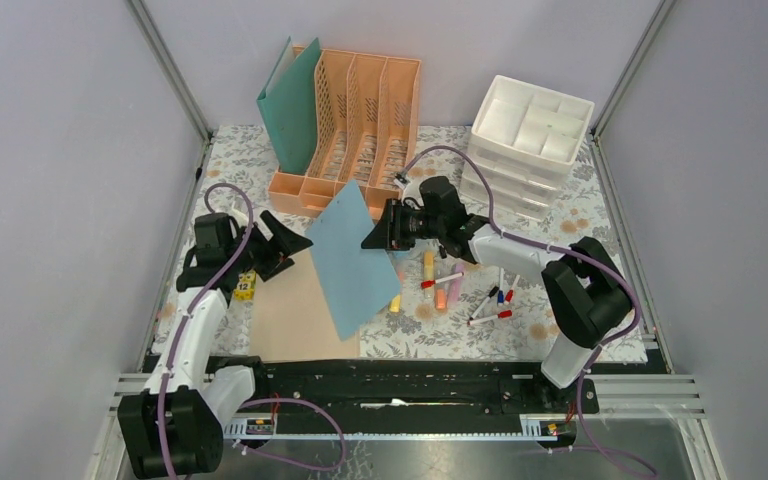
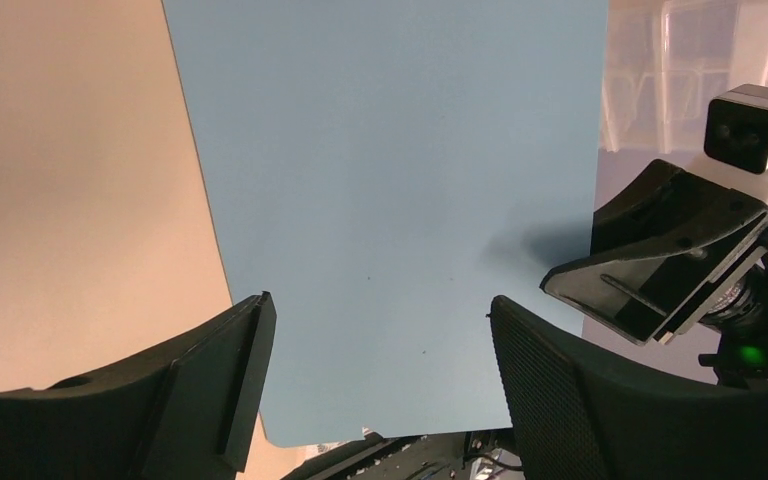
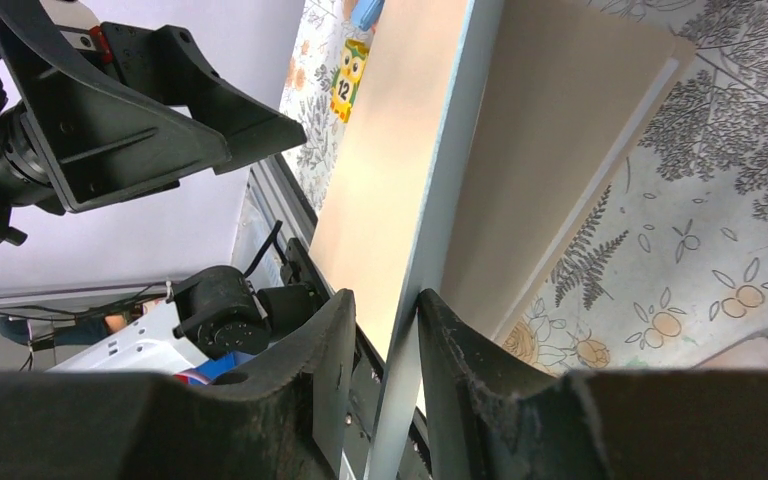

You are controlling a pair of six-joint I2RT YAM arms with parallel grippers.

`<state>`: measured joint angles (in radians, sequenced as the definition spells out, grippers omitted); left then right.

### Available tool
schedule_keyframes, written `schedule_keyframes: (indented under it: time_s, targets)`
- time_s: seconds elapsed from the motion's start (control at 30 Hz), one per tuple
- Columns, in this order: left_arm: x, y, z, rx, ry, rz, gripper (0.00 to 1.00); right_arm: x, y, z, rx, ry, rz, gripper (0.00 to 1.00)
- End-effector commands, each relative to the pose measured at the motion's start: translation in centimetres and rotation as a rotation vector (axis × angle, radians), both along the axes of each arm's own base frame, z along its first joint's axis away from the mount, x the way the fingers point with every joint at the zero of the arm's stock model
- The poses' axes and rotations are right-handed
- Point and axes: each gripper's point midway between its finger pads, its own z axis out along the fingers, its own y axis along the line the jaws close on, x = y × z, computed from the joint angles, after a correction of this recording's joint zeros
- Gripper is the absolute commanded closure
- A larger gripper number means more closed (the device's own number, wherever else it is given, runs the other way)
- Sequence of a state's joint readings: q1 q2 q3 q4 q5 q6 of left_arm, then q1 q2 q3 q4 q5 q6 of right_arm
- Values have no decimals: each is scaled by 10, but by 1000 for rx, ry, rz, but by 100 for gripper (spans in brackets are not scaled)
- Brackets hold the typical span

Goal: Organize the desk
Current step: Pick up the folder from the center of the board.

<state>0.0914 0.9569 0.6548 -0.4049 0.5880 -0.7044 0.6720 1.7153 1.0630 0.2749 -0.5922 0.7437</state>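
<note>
Right fingers [image 3: 312,385] pinch folder [image 1: 352,255], left fingers [image 2: 210,372] apart

Blue sheet [image 2: 400,200]: top cut off by upper frame edge, left wrist view. Tan folder [image 1: 290,310]: right part hidden behind sheet. Pen [image 1: 490,318] markings: too small to read.

The right end effector [image 1: 378,237] holds the tilted blue folder [image 1: 350,262] by its edge over the desk [image 1: 560,325].
</note>
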Motion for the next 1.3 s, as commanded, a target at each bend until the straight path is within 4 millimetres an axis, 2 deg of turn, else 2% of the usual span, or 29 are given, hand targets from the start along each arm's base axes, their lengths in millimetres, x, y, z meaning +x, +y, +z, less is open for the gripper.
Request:
schedule_keyframes:
  time_s: [0.0, 0.13, 0.33, 0.43, 0.57, 0.77, 0.83, 1.0, 1.1, 1.27]
  targets:
    - [4, -2, 6, -23, -30, -19, 16, 8, -4, 18, 29, -61, -13, 64]
    - [-2, -9, -10, -80, -1, -28, 12, 6, -8, 1, 4, -29, -17, 64]
    - [-13, -12, -36, -105, 46, -27, 11, 1, -11, -28, -39, 26, -16, 64]
    - [-16, -12, -46, -103, 67, -25, 11, 2, -11, -36, -51, 41, -17, 64]
    - [-25, -14, -69, -111, 134, -31, 11, 2, -11, -49, -69, 64, -17, 64]
    - [-25, -8, -89, -78, 221, 6, 12, 1, -11, -60, -86, 86, -15, 64]
    - [-27, -7, -96, -71, 257, 10, 16, 0, -12, -64, -92, 94, -16, 64]
    - [-29, -6, -108, -61, 313, 10, 31, -2, -13, -79, -114, 122, -15, 64]
    - [-30, -6, -111, -60, 329, 7, 38, -3, -15, -90, -130, 143, -16, 64]
    - [-31, -7, -114, -61, 340, 5, 52, -3, -14, -94, -135, 149, -14, 64]
